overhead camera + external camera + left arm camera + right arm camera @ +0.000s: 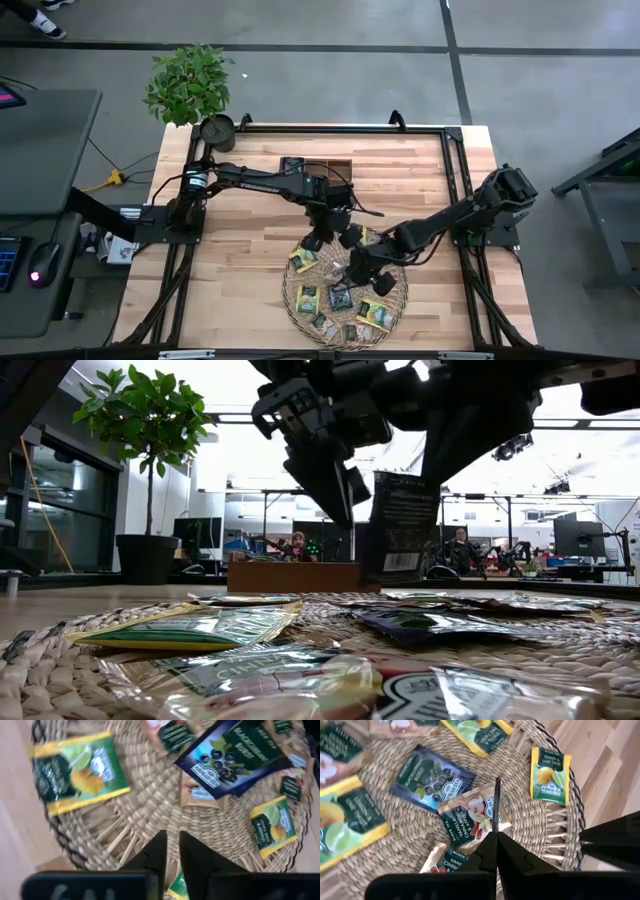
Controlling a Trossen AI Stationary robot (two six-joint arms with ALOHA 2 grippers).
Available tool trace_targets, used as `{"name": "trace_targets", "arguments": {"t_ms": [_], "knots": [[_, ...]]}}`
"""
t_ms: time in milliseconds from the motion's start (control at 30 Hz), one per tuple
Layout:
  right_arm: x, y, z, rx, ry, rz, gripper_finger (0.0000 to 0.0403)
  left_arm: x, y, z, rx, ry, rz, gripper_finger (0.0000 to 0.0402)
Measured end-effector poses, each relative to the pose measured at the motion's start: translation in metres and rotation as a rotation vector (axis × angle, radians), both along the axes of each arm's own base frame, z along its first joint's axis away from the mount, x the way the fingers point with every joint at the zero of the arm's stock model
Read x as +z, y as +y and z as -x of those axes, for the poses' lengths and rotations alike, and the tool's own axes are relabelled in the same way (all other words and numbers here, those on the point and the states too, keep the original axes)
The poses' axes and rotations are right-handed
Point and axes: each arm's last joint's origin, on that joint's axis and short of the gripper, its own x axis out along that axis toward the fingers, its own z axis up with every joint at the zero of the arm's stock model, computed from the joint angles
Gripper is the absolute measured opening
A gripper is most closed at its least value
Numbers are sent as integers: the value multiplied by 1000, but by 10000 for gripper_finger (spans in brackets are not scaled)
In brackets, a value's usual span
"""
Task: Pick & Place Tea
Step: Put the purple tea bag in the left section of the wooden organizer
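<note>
- In the low view, nearest the lens, loose tea sachets (190, 630) lie flat on the round woven tray (40, 660), yellow-green ones and a dark blue one (440, 623) among them.
- Above them the right gripper (496, 836) is pinched shut on a single dark sachet (402, 525), which hangs upright and clear of the tray; from its own wrist camera that sachet shows edge-on as a thin strip (496, 805) rising straight out of the closed fingertips.
- Just beside it, toward the tray's far rim, the left gripper (172, 851) points down at the weave with its fingers a narrow gap apart and nothing between them.
- From above, both grippers meet over the tray's far edge (300, 262); the right gripper (352, 268) is the one carrying tea.
- Beyond them, toward the table's back edge, sits a dark box (318, 168). Probably the drop-off, it lies straight ahead of the held sachet, with the left arm nearer to it.
- A potted plant (190, 85) stands at the far corner.
</note>
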Motion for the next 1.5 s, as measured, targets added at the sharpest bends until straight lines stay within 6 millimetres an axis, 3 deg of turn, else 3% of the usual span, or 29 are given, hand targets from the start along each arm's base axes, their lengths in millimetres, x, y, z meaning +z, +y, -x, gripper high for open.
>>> {"name": "trace_targets", "arguments": {"t_ms": [167, 333, 833, 1233, 1500], "knots": [[0, 6, 3, 84, -11, 78, 0, 1, -1, -2, -83, -72, -23, 105], [-1, 8, 5, 150, -19, 164, 0, 3, -2, -5, -159, -144, -43, 129], [-1, 7, 5, 317, -48, 448, 0, 9, -4, -10, -291, -273, 46, 131], [-1, 17, 9, 400, -59, 542, 0, 16, -5, -20, -257, -375, 37, 131], [-1, 29, 16, 433, -56, 549, 0, 14, -5, -18, -225, -340, 24, 131]]}}
